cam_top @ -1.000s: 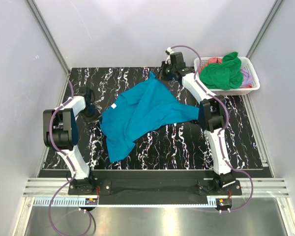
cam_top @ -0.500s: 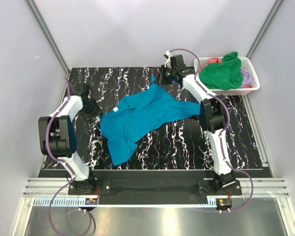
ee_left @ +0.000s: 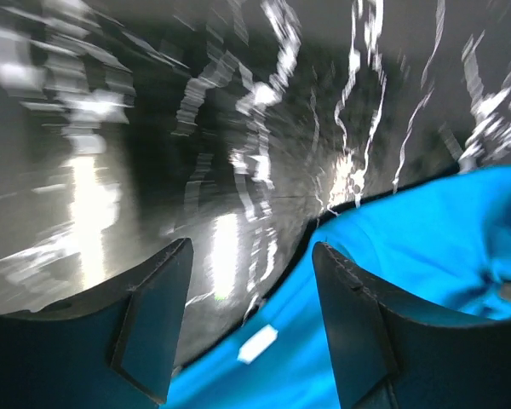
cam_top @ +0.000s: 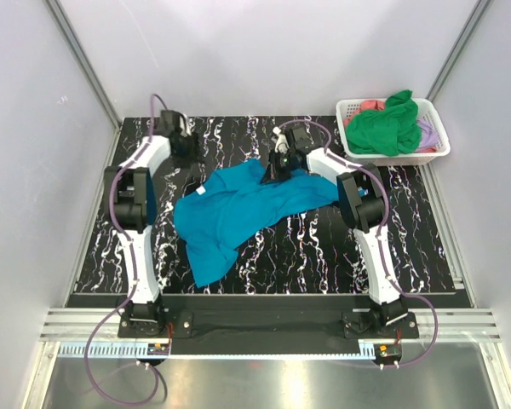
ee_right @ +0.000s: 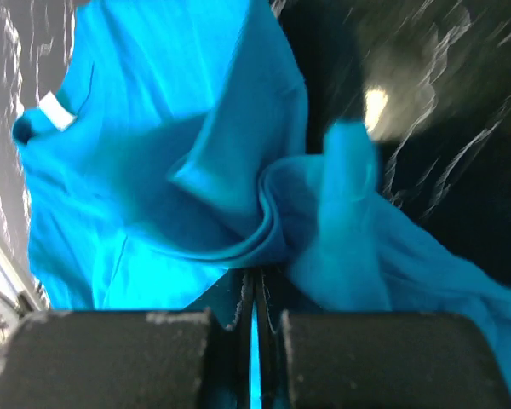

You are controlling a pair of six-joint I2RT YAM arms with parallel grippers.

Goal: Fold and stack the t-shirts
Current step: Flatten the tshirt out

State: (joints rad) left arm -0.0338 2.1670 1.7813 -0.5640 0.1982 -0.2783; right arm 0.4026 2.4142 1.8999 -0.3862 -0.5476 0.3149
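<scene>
A teal-blue t-shirt [cam_top: 238, 209] lies crumpled across the middle of the black marbled table [cam_top: 324, 247], its white neck label [cam_top: 202, 191] facing up. My right gripper [cam_top: 277, 167] is at the shirt's far edge, jaws shut on a fold of teal cloth [ee_right: 272, 213]; the right wrist view shows the right gripper [ee_right: 254, 285] pinching it. My left gripper [cam_top: 187, 146] hovers at the back left, beyond the shirt's collar corner. In the left wrist view the left gripper [ee_left: 251, 251] is open and holds nothing, with the shirt [ee_left: 426, 256] and label [ee_left: 257, 343] below it.
A white lattice basket [cam_top: 439, 152] stands at the back right corner. It holds a bright green shirt [cam_top: 383, 128], a coral-pink one [cam_top: 370, 105] and a lilac one [cam_top: 426, 129]. Grey walls close in the table on three sides.
My left arm swung from the table's left side up to the back left and its jaws widened. My right gripper carried the shirt's far edge down and nearer, toward the middle.
</scene>
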